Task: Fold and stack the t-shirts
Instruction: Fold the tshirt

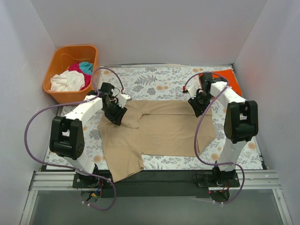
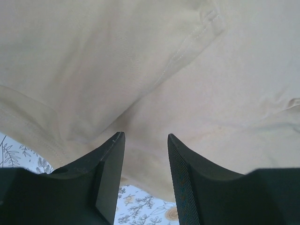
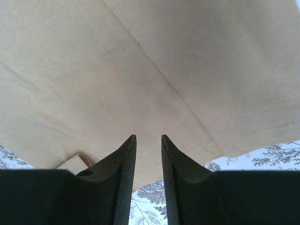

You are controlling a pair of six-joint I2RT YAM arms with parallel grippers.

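The large tan-beige t-shirt (image 1: 164, 129) lies spread on the floral tablecloth, its far edge folded over and one sleeve hanging towards the near left. My left gripper (image 1: 116, 115) is open just above the shirt's far left part, near the sleeve seam (image 2: 187, 47). My right gripper (image 1: 199, 107) is slightly open and empty above the shirt's far right hem. The left wrist view shows tan cloth (image 2: 140, 70) past the open gripper (image 2: 145, 136). The right wrist view shows tan cloth (image 3: 140, 56) past the gripper (image 3: 148, 137). A folded bright orange t-shirt (image 1: 225, 77) lies at the back right.
A rigid orange basket (image 1: 56, 70) stands at the back left. It holds a white t-shirt (image 1: 66, 82), a magenta one (image 1: 77, 68) and a teal one (image 1: 86, 66). White walls close in the table on three sides. Purple cables loop beside both arms.
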